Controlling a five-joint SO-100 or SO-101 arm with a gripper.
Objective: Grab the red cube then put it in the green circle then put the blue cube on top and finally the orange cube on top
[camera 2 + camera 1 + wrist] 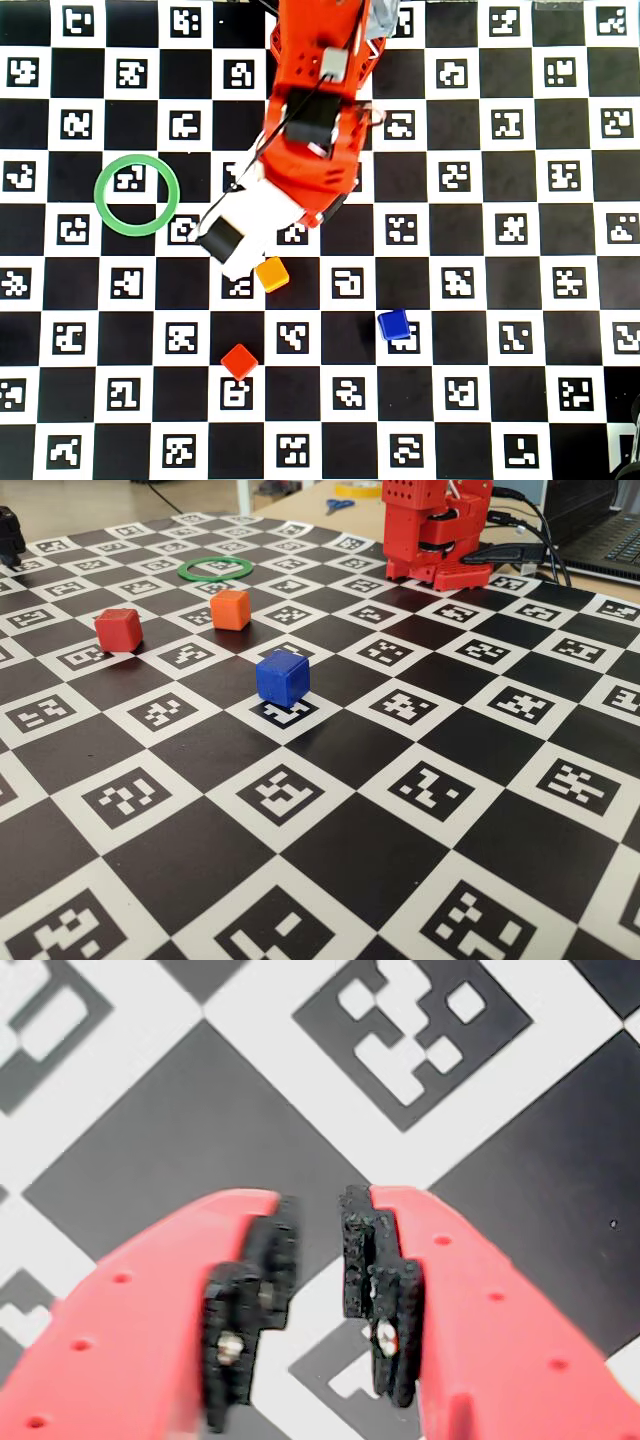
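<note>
From where I stand the red arm sits folded at the far edge of the checkered desk. In the wrist view its gripper hangs slightly parted over bare squares, holding nothing. The green circle lies empty; the orange cube, red cube and blue cube sit apart mid-desk

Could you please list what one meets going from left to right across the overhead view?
Green circle → red cube → orange cube → blue cube. The arm overlaps the middle span, so I leave it out of the order.
</note>
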